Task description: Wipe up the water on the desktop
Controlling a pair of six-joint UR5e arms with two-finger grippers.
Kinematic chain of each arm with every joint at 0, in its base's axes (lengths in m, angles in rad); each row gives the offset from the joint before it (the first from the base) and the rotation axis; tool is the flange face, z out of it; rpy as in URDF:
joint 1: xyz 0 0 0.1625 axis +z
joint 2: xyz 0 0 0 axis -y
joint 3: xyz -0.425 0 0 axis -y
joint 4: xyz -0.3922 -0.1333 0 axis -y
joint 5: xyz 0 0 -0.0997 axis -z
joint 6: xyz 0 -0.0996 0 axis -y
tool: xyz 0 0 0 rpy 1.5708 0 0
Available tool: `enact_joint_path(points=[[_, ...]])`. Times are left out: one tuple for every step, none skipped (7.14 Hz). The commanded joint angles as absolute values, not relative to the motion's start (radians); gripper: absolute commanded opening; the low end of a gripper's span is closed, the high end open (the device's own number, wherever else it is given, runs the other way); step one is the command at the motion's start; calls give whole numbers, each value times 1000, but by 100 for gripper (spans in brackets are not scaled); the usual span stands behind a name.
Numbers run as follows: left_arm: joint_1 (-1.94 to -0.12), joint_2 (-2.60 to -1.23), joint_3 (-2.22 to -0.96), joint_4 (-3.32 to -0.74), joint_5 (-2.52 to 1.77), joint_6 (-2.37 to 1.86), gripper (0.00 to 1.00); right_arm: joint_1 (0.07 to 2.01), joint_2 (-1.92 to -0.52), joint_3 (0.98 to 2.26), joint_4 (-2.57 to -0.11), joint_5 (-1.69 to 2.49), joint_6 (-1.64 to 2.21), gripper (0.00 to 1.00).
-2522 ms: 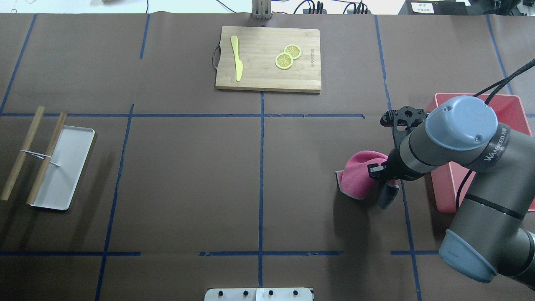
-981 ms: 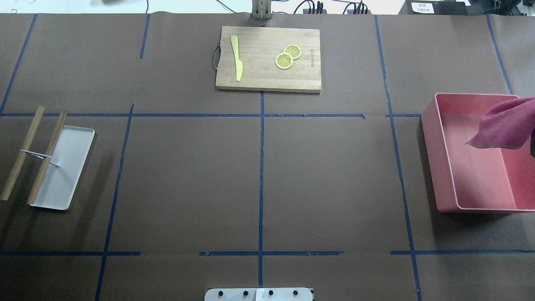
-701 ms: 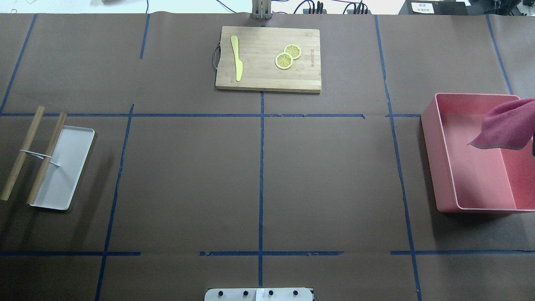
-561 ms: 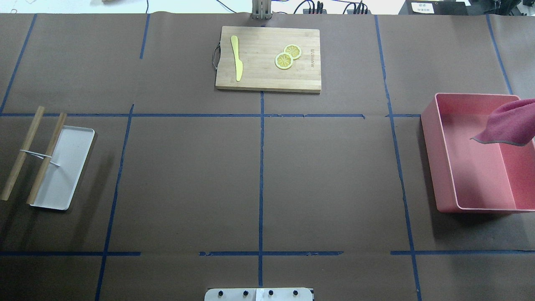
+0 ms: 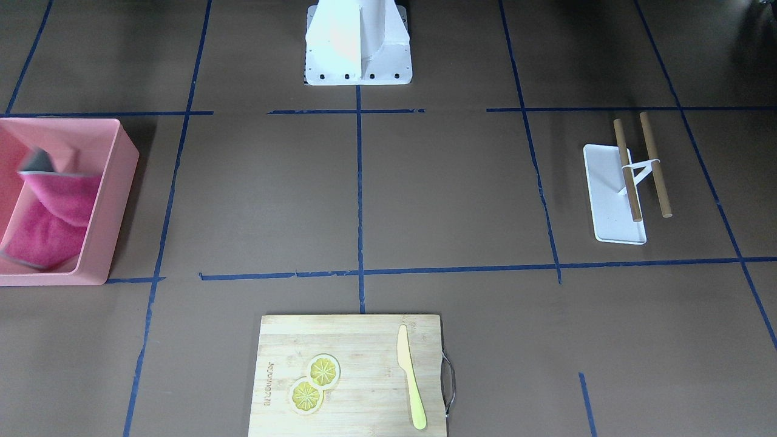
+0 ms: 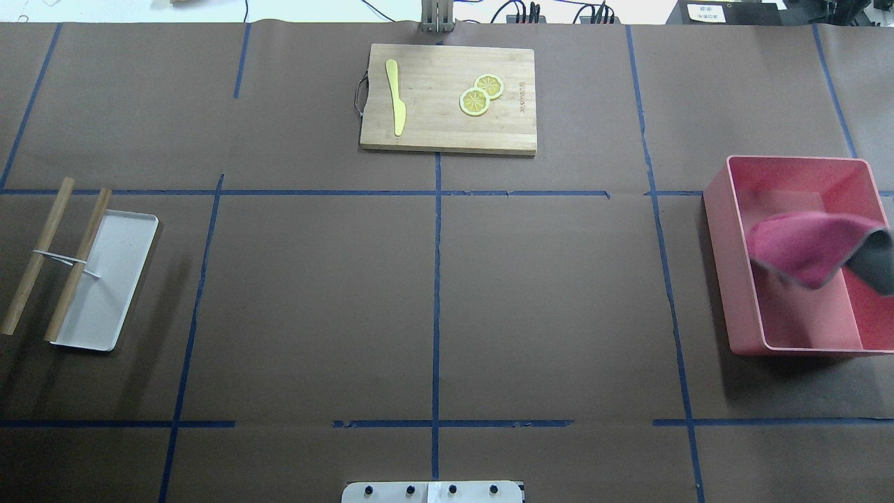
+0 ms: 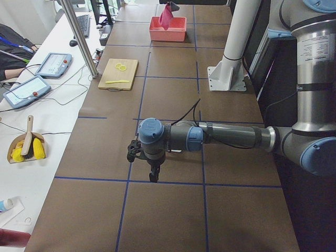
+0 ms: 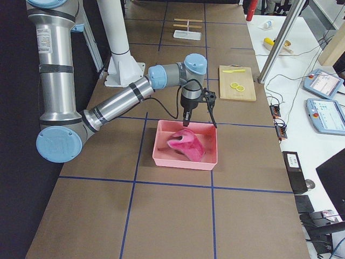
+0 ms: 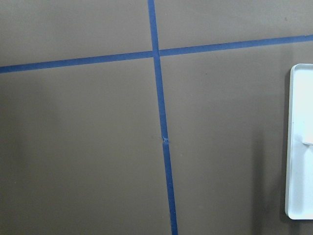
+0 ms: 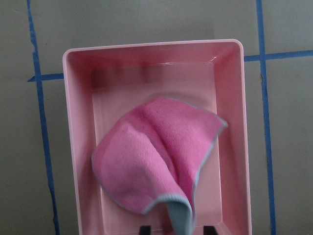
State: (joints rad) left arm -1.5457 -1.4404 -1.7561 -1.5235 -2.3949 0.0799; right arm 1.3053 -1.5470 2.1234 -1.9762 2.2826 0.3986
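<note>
The brown desktop (image 6: 314, 300) with blue tape lines shows no water that I can make out. A pink cloth (image 6: 803, 248) with a grey edge lies loose and crumpled in the pink bin (image 6: 726, 265), also in the right wrist view (image 10: 151, 156). My right gripper (image 10: 177, 230) hangs above the bin, open, with the cloth free below it; it also shows in the exterior right view (image 8: 199, 120). My left gripper (image 7: 152, 176) hovers low over bare desktop near a tape crossing, far from the bin; I cannot tell whether it is open or shut.
A wooden cutting board (image 6: 447, 98) with a yellow knife (image 6: 396, 98) and two lemon slices (image 6: 480, 94) lies at the table's far middle. A white tray (image 6: 115, 279) with two wooden sticks (image 6: 35, 255) lies at the left. The robot's base plate (image 6: 433, 491) is at the near edge.
The right arm carried the pink cloth from the desktop over to the pink bin. The cloth has dropped from the gripper into the bin.
</note>
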Motion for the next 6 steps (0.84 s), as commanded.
enact_joint_path(points=[[-1546, -1437, -1764, -1525, -2399, 81, 100, 1305, -1552, 2097, -1976, 2284, 312, 100], [-1546, -1442, -1764, -1525, -2387, 77, 100, 1340, -1589, 2079, -1976, 2286, 210, 100], [-1546, -1440, -1755, -1525, -2358, 78, 100, 1363, -1642, 2051, -1956, 2286, 107, 100], [-1546, -1442, -1761, -1525, -2336, 81, 100, 1386, -1723, 1993, -1784, 2302, 83, 100], [-1545, -1448, -1749, -1526, -2338, 83, 100, 1390, -1779, 1926, -1643, 2309, 81, 100], [-1545, -1450, -1752, -1526, -2338, 83, 100, 1432, -1820, 1851, -1512, 2309, 81, 100]])
